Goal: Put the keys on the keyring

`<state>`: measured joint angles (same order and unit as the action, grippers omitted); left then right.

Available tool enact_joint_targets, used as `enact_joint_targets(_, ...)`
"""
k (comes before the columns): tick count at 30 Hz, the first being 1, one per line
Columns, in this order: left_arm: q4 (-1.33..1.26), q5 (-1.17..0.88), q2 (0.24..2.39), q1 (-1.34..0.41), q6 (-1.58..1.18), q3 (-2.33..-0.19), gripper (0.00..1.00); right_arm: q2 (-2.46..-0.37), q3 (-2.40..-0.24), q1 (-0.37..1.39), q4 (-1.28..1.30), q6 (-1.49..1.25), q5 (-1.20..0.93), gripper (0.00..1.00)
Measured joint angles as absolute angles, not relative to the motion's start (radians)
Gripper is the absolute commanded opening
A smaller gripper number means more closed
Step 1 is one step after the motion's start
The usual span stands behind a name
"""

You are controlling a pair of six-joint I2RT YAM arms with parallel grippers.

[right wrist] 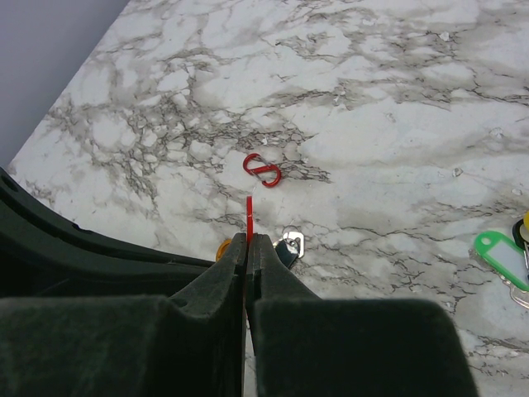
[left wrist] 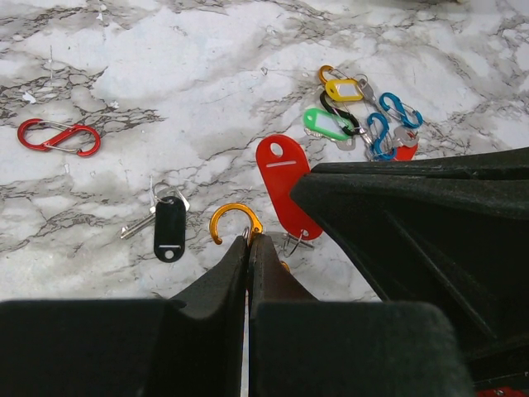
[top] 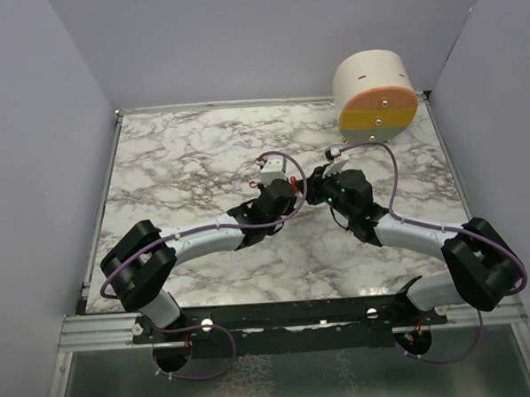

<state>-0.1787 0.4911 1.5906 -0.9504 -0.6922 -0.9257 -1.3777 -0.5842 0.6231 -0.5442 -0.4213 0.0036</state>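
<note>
My left gripper [left wrist: 249,238] is shut on an orange oval clip [left wrist: 234,220], whose open hook sticks out past the fingertips well above the table. My right gripper [right wrist: 249,238] is shut on a red key tag [right wrist: 249,213], seen edge-on there and flat in the left wrist view [left wrist: 279,176]; its small metal ring hangs close beside the orange clip. In the top view the two grippers [top: 274,173] [top: 331,159] meet at the table's middle. A bunch of yellow [left wrist: 343,89] and green [left wrist: 326,124] tags and blue clips [left wrist: 382,132] lies beyond.
A black tag with a metal key [left wrist: 169,228] lies left of the orange clip in the left wrist view, but right of it in the right wrist view [right wrist: 288,247]. A loose red clip [left wrist: 58,136] [right wrist: 262,169] lies farther off. A white and orange cylinder [top: 375,95] stands at the back right.
</note>
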Motion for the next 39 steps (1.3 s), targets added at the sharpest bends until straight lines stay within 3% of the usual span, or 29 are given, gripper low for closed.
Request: enact_joint_targets(39,-0.195,0.506,1.591,-0.950,-0.689,-0.933,0.00,-1.362,-0.584,0.626,-0.531,-0.414,-0.035,0.01)
